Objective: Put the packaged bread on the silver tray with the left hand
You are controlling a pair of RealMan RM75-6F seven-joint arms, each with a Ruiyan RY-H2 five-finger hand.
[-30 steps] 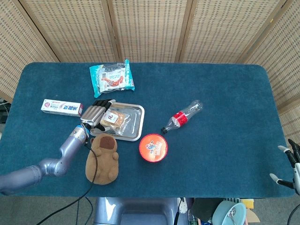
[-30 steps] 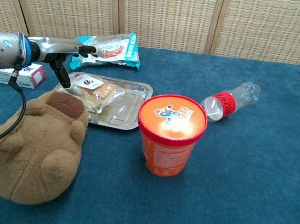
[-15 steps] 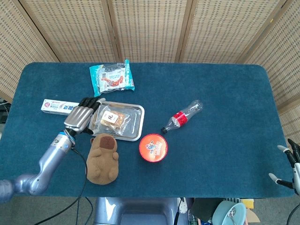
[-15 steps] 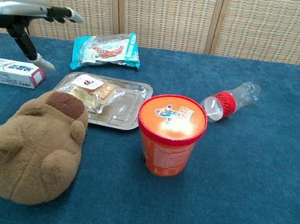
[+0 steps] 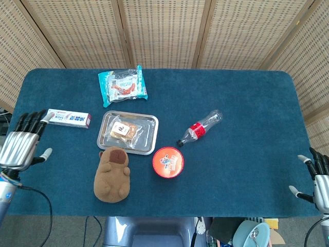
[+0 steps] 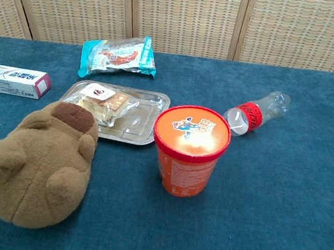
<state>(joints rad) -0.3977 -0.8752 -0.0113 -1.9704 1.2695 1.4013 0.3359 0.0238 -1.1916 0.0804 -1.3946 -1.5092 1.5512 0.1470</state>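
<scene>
Head view: left robot hand (image 5: pixel 18 144) released, fingers spread, empty, well apart from packaged bread (image 5: pixel 125 130).

A brown plush toy (image 5: pixel 111 175) is laid on the blue table (image 5: pixel 241 98), with an orange lidded cup (image 5: pixel 168 162) stood just beside it. A plastic bottle (image 5: pixel 200 127) is seen on its side, and a toothpaste box (image 5: pixel 68 118) and a teal snack packet (image 5: pixel 123 85) are laid flat.
</scene>
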